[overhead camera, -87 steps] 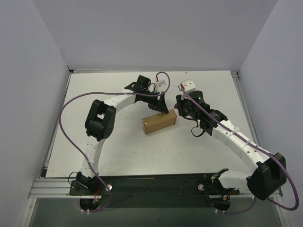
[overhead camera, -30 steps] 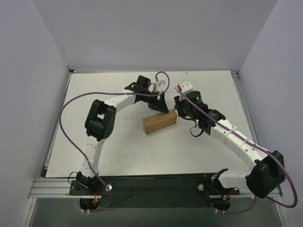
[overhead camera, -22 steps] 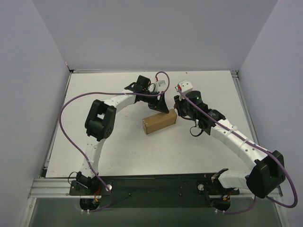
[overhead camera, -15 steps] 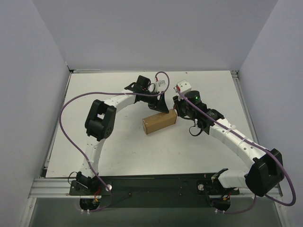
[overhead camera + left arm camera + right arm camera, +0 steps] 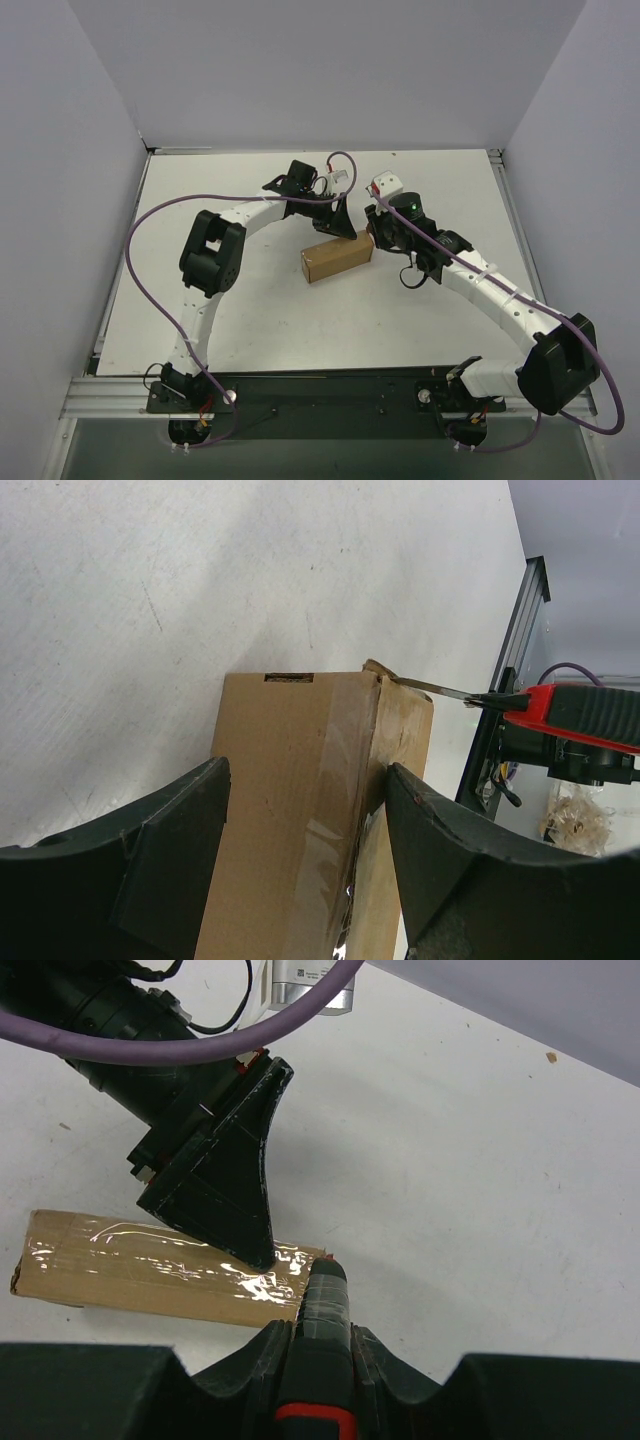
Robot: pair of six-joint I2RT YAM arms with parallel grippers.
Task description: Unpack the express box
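Note:
The express box (image 5: pixel 335 258), a small tan carton with clear tape along its seam, lies mid-table. My left gripper (image 5: pixel 345 228) straddles its right end, and in the left wrist view the black fingers (image 5: pixel 160 870) sit against both sides of the express box (image 5: pixel 300 810). My right gripper (image 5: pixel 381 236) is shut on a red-and-black utility knife (image 5: pixel 322 1305). The knife's thin blade (image 5: pixel 432 689) touches the box's torn end corner. In the right wrist view my right gripper (image 5: pixel 318 1336) points at the box's (image 5: pixel 120 1265) right end, beside a finger of the left gripper (image 5: pixel 225 1180).
The white table (image 5: pixel 250 310) is closed in by grey walls on three sides. Purple cables (image 5: pixel 150 235) loop off both arms. A metal rail (image 5: pixel 505 200) runs along the table's right edge. The arm bases sit at the near edge.
The right arm has crept slightly left, bringing the knife closer against the box's right end. The box and the left arm have stayed put.

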